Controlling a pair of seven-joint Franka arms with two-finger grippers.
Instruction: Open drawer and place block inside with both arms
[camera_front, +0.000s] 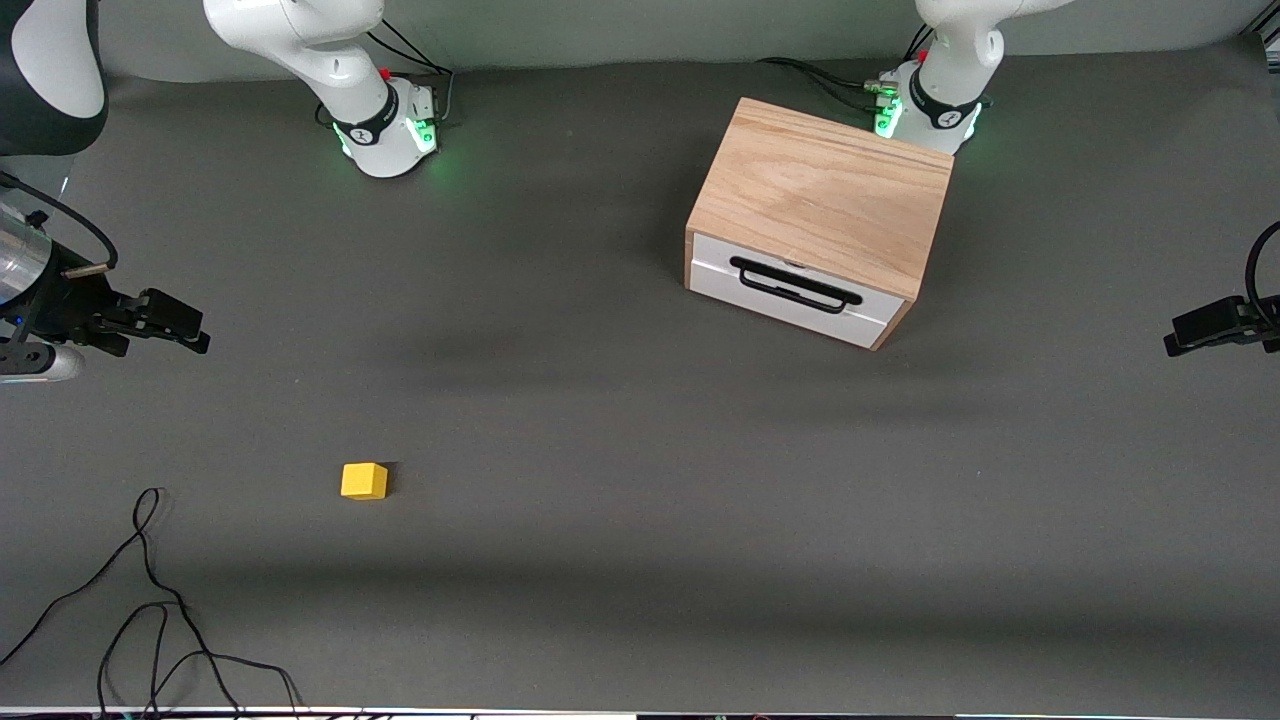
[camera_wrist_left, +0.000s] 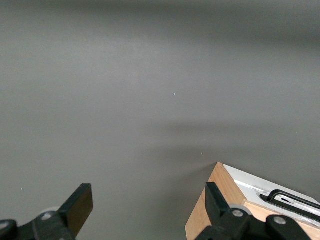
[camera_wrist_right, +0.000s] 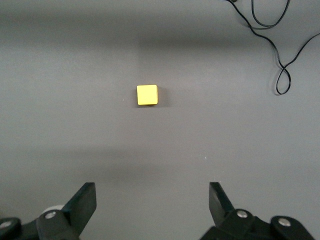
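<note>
- We saw the box (camera_front: 825, 195) standing on the grey table (camera_front: 620, 420) toward the left arm's end, just in front of the left arm's base (camera_front: 925, 110).
- Its drawer (camera_front: 795, 290) was closed, the white front flush with the oak and turned toward the front camera at a slight angle; the black handle (camera_front: 795, 284) lay across the panel.
- We found the block (camera_front: 364, 481) resting alone on the table toward the right arm's end, nearer the front camera than the box and well apart from it.
- The left gripper (camera_wrist_left: 142, 205) hung over the table at the left arm's end, fingers spread and holding nothing; a corner of the box and part of the handle showed in its wrist view, beside one finger (camera_wrist_left: 216, 200).
- The right gripper (camera_wrist_right: 152, 202) hung over the table at the right arm's end, its fingers (camera_wrist_right: 85, 200) likewise spread and empty; its wrist view took in the block lying clear of both fingers.
- A loose black cable (camera_front: 150, 590) trailed over the table near the front camera's edge at the right arm's end, apart from the block.
- The right arm's base (camera_front: 385, 125) glowed green, as did the left's.
</note>
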